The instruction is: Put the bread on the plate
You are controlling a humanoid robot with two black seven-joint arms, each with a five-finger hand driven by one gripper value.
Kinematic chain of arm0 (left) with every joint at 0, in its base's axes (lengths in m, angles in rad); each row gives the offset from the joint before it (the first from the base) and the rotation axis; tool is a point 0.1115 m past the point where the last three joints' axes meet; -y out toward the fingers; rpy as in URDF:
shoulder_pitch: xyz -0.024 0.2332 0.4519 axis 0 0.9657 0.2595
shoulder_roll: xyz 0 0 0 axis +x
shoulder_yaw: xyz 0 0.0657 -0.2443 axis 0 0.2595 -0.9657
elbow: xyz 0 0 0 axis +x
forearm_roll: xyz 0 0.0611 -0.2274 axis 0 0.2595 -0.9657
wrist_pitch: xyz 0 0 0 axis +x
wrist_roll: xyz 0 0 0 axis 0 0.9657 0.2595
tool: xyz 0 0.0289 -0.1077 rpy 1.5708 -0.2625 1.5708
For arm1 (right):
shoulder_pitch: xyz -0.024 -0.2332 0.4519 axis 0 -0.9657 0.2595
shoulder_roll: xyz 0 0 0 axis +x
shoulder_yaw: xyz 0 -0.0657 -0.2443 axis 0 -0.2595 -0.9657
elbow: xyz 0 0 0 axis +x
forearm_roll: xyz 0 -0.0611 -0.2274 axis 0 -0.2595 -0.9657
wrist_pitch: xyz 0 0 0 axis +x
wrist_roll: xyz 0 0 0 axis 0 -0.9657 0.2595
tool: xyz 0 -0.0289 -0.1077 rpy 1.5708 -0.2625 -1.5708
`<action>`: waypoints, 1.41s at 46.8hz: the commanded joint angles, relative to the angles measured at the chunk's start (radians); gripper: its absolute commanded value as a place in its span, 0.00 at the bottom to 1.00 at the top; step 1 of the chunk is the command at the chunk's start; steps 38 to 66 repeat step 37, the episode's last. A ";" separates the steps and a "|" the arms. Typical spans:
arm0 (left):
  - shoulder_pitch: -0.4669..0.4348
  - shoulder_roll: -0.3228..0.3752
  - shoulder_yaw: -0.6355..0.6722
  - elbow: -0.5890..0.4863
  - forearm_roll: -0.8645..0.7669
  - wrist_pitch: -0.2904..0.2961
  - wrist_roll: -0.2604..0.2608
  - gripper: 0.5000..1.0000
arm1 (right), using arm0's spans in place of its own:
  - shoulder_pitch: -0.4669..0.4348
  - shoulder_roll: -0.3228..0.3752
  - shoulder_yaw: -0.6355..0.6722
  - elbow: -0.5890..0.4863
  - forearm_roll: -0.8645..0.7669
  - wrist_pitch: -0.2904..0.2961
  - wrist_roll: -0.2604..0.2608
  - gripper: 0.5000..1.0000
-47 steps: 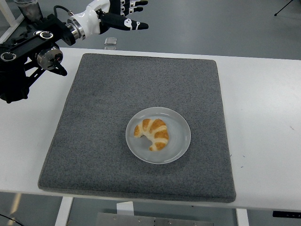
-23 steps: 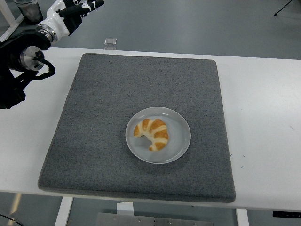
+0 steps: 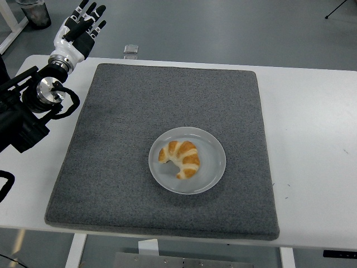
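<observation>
Plate, mat centre: holds bread, resting left of its middle. Mat: grey, flat. Left hand, 10 o'clock, far corner: fingers spread, empty. Risk: a careless arm sweep could nudge the plate.

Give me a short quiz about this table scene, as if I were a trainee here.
1. True or false: the croissant lies on the plate.
2. What does the plate rest on: A) bare table, B) grey mat, C) a tray?
3. Fill in: the left robot hand holds ____.

Key: 1 true. 2 B, the grey mat. 3 nothing; its fingers are spread, at the table's far left corner.
</observation>
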 commanded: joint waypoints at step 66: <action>-0.010 -0.100 -0.066 0.102 -0.007 0.123 -0.011 1.00 | -0.001 0.000 0.003 0.000 0.001 0.001 0.003 0.90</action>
